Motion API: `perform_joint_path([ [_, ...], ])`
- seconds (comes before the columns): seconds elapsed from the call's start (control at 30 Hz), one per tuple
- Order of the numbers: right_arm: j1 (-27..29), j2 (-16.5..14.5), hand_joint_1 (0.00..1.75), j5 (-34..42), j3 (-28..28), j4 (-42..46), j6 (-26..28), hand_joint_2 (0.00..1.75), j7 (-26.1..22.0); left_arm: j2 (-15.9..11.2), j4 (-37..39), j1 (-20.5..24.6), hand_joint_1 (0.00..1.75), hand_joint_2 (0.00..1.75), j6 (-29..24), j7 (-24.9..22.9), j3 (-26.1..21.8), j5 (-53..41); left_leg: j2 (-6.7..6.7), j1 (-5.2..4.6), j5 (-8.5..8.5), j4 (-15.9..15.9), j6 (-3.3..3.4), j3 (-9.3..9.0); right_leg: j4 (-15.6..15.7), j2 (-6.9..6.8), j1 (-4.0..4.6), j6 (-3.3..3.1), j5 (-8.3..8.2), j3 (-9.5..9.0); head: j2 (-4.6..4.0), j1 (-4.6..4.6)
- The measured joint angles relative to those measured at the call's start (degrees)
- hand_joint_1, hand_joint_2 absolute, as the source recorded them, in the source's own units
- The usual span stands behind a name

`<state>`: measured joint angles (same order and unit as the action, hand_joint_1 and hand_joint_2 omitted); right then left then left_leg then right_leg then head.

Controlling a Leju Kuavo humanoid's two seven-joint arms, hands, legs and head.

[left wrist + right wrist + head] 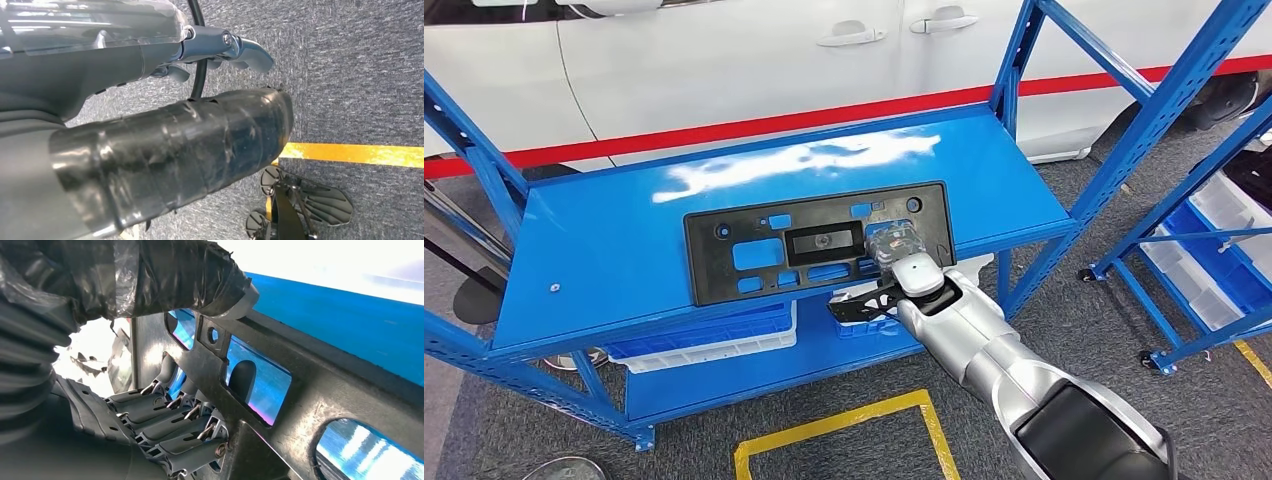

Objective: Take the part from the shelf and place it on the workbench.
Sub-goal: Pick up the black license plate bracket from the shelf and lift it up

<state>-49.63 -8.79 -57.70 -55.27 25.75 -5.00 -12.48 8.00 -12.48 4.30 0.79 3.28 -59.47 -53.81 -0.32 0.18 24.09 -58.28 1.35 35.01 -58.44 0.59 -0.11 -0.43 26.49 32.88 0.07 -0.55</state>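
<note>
My right hand (902,262) is on the black panel (819,245), at its right end near the front edge of the blue shelf (604,240). The panel is tilted up from the top level, long axis running left-right across the shelf, so I've got it by one end and most of its length sticks out to my left. In the right wrist view my thumb (235,295) sits over the panel's rim and my fingers (165,425) are curled against the other face, so it's pinched between them; grip looks closed, tho I can't tell how firm. My left hand (220,47) hangs down by the carpet, fingers loosely curled w/ nothing in them, well away from the shelf. So right arm is the near one, no contest. My guess: when lifted, the long free end will want to sag or swing, so lift level and slow. Workbench isn't visible.
</note>
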Motion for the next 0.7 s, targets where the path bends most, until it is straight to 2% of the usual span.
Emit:
perform_joint_path([
  [0.5,-0.16,-0.13,1.75,1.57,-0.10,1.03,3.22,1.75,-0.39,0.16,0.00,0.03,0.00,0.00,-0.38,0.26,-0.97,0.44,0.01,-0.01,-0.02,0.00,0.01,0.06,-0.06,0.01,0.00,0.01,-0.01,0.05,0.00,0.01],
  [0.7,-4.83,0.77,1.75,4.17,1.40,9.22,-2.06,1.75,0.87,0.27,0.00,0.00,0.00,0.00,-0.63,0.26,-2.16,0.62,0.02,-0.04,-0.07,-0.03,-0.01,0.12,-0.13,0.01,-0.02,0.01,-0.01,0.17,0.00,0.01],
])
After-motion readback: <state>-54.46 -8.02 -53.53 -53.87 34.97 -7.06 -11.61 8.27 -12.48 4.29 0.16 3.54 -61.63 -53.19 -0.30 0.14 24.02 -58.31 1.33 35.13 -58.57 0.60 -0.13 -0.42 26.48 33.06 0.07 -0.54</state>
